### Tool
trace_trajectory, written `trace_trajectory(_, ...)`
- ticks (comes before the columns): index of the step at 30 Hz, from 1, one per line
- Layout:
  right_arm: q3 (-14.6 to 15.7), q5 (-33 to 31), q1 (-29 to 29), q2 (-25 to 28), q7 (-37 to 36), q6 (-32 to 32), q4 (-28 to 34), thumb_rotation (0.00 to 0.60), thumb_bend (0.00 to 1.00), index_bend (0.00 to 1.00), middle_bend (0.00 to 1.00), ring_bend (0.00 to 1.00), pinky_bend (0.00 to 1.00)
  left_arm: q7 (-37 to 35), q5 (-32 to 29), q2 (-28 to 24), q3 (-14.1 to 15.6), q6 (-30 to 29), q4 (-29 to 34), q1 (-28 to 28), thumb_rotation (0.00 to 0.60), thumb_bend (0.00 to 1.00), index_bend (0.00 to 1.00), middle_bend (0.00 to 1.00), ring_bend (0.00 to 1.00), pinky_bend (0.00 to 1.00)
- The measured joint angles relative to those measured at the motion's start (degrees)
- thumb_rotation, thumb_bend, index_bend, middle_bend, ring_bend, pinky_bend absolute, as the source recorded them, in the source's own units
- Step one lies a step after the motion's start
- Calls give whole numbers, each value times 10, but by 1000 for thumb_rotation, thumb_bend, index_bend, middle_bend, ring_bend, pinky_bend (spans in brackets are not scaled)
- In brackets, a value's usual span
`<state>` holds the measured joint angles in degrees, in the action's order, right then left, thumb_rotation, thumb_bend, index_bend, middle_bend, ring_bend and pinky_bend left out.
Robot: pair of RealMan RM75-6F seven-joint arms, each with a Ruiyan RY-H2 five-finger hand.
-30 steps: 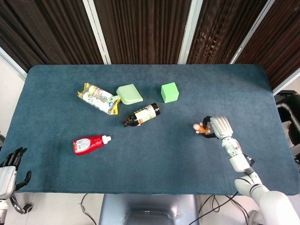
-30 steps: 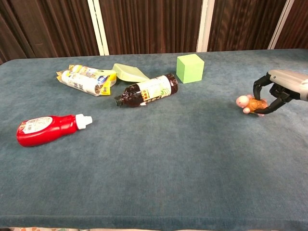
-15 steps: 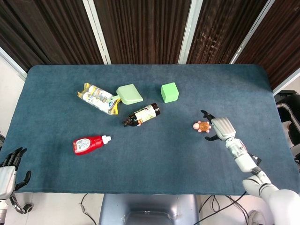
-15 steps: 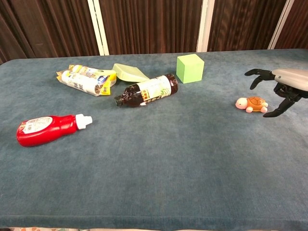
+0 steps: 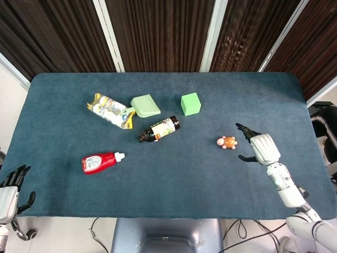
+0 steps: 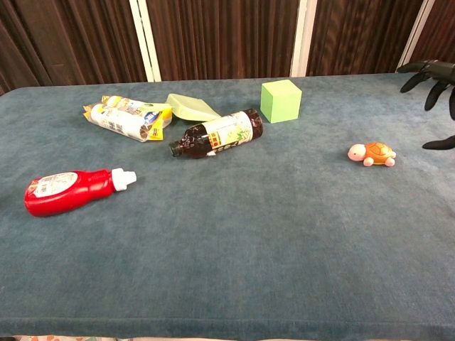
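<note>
Scanning from the left edge, the left hand (image 5: 10, 191) hangs off the counter's (image 5: 174, 174) near corner, holding nothing, fingers loosely spread. On the blue cloth next comes a red squeeze bottle (image 5: 100, 162) lying flat with its white cap pointing right. Behind it sit a yellow snack packet (image 5: 109, 110), a pale green scoop (image 5: 145, 105), and a dark brown bottle (image 5: 159, 129) on its side. A green cube (image 5: 190, 103) stands further back.

Then the toy turtle (image 5: 227, 142), right of centre, resting upright on its belly: orange-brown domed shell, pink head and feet, head pointing left. Looks like light, hard plastic or rubber to me, probably a bit slick on the shell. I'd pinch it across the shell's sides, since the legs look too stubby to grab.

Just to its right, the right hand (image 5: 261, 148) hovers with fingers splayed wide, released, touching nothing.
</note>
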<state>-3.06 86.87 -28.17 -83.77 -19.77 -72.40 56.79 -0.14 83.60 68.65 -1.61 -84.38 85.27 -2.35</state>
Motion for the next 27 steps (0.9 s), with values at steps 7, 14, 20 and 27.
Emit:
trace_trajectory(7, 0, -25, 56, 143, 86, -32, 176, 600, 0, 147, 154, 143, 347, 9, 8, -1, 1, -1, 8, -3, 600, 413, 116, 85, 119, 333)
trace_trajectory(14, 14, -36, 129, 232, 137, -92, 258, 600, 0, 99, 118, 95, 338, 23, 14, -3, 1, -4, 19, -6, 600, 413, 116, 85, 119, 333)
trace_trajectory(20, 16, -38, 181, 210, 158, -164, 216, 600, 0, 99, 119, 95, 328, 34, 15, -5, 1, -5, 29, -8, 600, 410, 116, 85, 119, 334)
trace_trajectory(27, 3, -62, 202, 170, 127, -154, 149, 600, 0, 99, 119, 95, 312, 45, 14, -11, 1, -3, 40, -9, 600, 411, 116, 84, 119, 333)
